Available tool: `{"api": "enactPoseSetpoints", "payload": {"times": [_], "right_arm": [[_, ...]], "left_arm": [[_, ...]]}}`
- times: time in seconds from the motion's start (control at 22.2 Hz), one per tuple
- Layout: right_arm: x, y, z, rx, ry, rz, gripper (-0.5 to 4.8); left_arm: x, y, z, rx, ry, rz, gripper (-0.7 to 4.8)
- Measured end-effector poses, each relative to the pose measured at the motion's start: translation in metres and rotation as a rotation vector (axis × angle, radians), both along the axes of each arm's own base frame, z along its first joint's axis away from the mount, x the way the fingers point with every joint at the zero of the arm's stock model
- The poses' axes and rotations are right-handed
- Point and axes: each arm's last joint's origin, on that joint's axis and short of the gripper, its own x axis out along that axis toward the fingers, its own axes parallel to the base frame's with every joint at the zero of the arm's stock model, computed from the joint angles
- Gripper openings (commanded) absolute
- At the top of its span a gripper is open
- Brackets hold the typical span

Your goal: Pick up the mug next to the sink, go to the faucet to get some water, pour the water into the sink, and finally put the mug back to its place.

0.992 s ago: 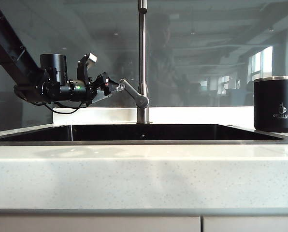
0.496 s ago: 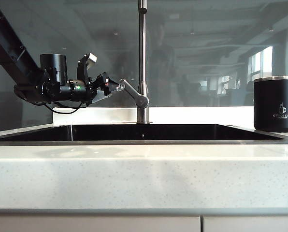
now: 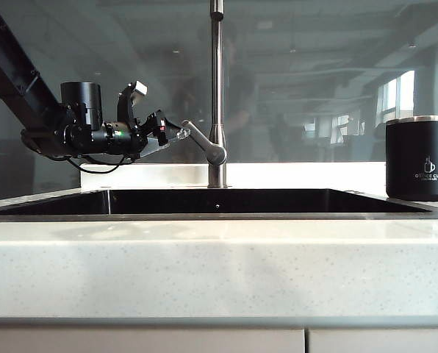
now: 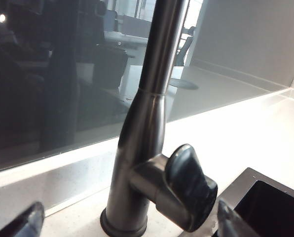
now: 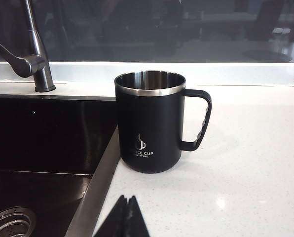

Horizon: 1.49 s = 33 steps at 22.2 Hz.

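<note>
Mug (image 3: 419, 158), black, stands upright on the counter right of the sink (image 3: 219, 201) in your exterior view, nothing moved since a second ago; your left wrist view shows the left gripper (image 4: 125, 224) spread around the faucet (image 4: 147, 123) lever; your right wrist view shows the right gripper (image 5: 123, 219) pressed together near the mug (image 5: 149, 121).

White counter (image 3: 219, 272): mug (image 3: 419, 158) upright beside sink (image 3: 219, 201).

One mug (image 5: 148, 129), one faucet (image 3: 217, 95) (steel), one sink (image 3: 50, 215).
</note>
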Motion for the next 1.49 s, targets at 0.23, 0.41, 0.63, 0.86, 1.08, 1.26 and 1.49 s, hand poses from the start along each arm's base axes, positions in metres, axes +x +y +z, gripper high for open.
{"api": "enactPoseSetpoints", "payload": {"times": [0.23,0.41,0.63,0.86,1.08,1.26,1.49], "right_arm": [[0.0,0.0,0.0,0.0,0.0,0.0,-0.08],[0.0,0.0,0.0,0.0,0.0,0.0,-0.08],[0.0,0.0,0.0,0.0,0.0,0.0,-0.08],[0.0,0.0,0.0,0.0,0.0,0.0,-0.08],[0.0,0.0,0.0,0.0,0.0,0.0,-0.08],[0.0,0.0,0.0,0.0,0.0,-0.001,-0.08],[0.0,0.0,0.0,0.0,0.0,-0.001,-0.08]], "left_arm": [[0.0,0.0,0.0,0.0,0.0,0.0,4.79],[0.0,0.0,-0.001,-0.027,0.059,-0.005,4.79],[-0.018,0.004,0.052,0.025,0.241,0.092,4.79],[-0.057,0.013,0.129,0.16,0.202,0.232,4.79],[-0.1,0.024,0.19,0.26,0.133,0.403,4.79],[-0.151,0.035,0.251,0.25,0.035,0.544,4.79],[-0.198,0.044,0.295,0.156,-0.016,0.645,4.79]]}}
